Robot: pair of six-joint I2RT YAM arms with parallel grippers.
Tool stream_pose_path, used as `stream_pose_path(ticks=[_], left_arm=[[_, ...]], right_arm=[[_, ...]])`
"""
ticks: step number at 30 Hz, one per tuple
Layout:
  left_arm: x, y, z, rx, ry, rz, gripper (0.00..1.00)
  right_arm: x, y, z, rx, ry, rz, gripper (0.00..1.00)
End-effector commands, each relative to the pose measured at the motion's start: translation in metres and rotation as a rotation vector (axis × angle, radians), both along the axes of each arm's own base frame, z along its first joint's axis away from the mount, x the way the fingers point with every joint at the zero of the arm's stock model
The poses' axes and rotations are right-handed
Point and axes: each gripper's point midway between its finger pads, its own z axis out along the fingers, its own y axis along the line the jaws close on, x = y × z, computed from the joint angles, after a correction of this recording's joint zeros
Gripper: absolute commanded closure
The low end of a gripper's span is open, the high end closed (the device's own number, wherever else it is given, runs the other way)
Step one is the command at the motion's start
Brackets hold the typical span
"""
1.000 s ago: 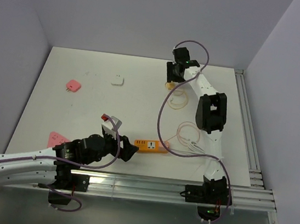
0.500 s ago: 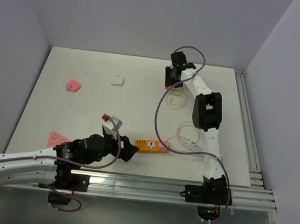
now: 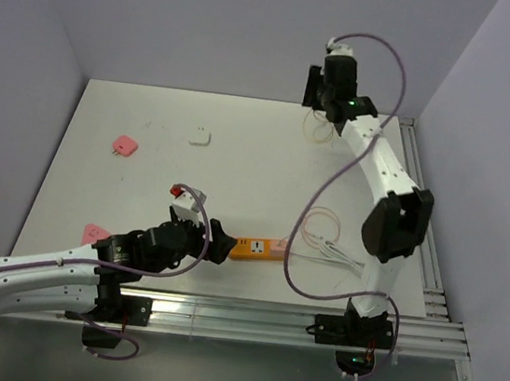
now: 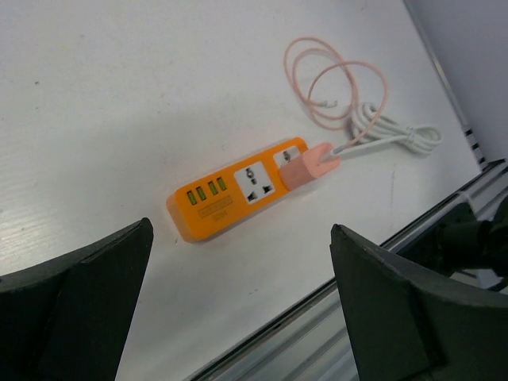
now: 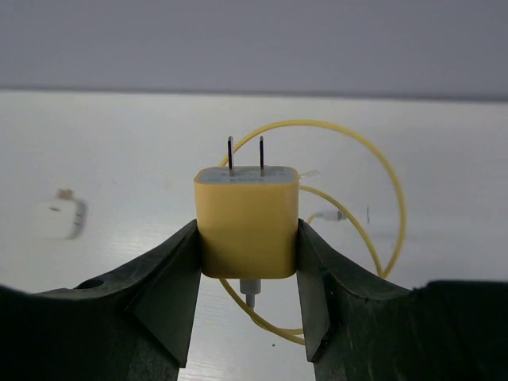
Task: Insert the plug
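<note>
Currently my right end effector is clamped on the sides of the yellow plug. The prongs are left bare and point forward for a socket, high over the far tabletop. My left end effector gapes wide at the left end of the orange power strip, near-centre. I judge it is there to brace the strip. A pink plug fills one outlet; the free socket sits beside it.
</note>
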Motion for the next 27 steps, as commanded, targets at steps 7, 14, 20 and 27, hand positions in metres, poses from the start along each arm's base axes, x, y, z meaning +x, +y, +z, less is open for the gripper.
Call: stream_pose_path(ticks=[7, 14, 20, 27], left_arm=[[0.018, -0.002, 0.082, -0.329, 0.046, -0.088, 0.03], [0.043, -0.001, 0.156, -0.417, -0.002, -0.232, 0.03], [0.058, 0.009, 0.193, -0.440, -0.043, -0.277, 0.03], [0.051, 0.003, 0.203, -0.514, -0.066, -0.407, 0.01]], right_arm=[[-0.097, 0.025, 0.132, 0.044, -0.369, 0.172, 1.00], [-0.192, 0.058, 0.137, 0.066, -0.476, 0.394, 1.00], [-0.264, 0.081, 0.114, 0.119, -0.456, 0.601, 1.00], [-0.319, 0.102, 0.076, 0.122, -0.339, 0.849, 1.00]])
